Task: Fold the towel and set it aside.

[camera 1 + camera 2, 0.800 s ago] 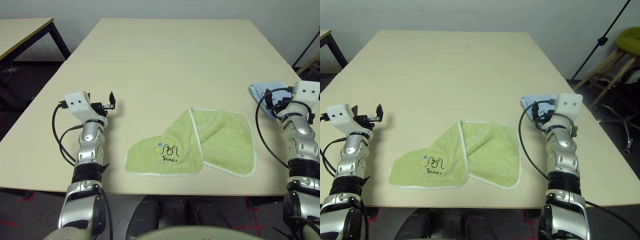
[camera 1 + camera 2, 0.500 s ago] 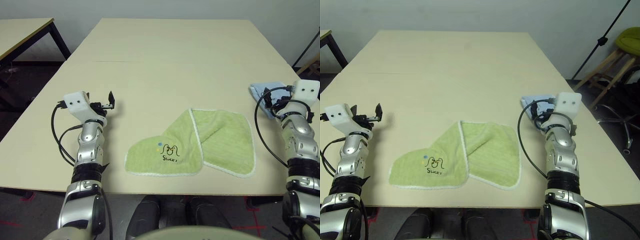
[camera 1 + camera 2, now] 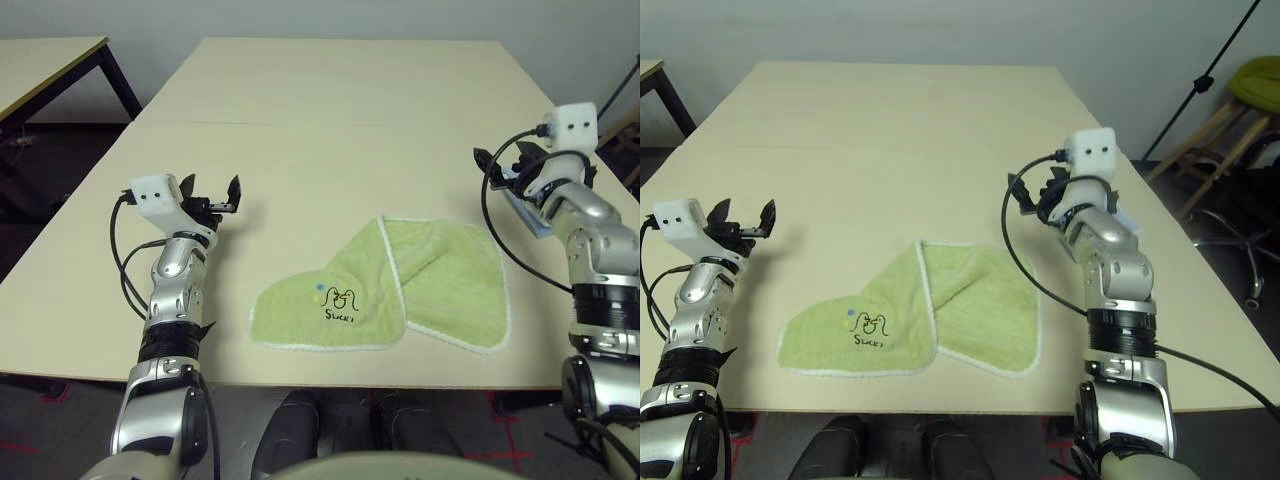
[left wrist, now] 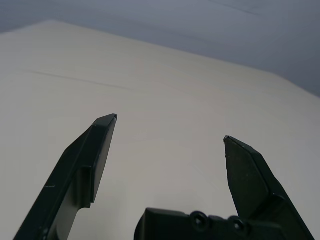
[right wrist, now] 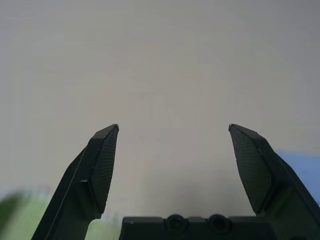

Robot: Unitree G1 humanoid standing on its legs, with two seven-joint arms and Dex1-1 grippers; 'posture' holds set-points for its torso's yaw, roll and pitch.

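Green towel (image 3: 385,288) lies crosswise, part-folded

Towel (image 3: 400,285): light green terry cloth, looped matt pile, white stitched edging, dark embroidered logo with blue and yellow dots. Bench (image 3: 330,110): pale laminate-looking top, smooth, low sheen, thin seam line across it beyond the towel. Left end effector (image 3: 214,195) and right end effector (image 3: 1028,196): black matt fingers, likely plastic; right one's fingers (image 5: 104,162) have fine-textured pads. Forearms: polished silver metal, white plastic wrist housings, black rubbery cables.
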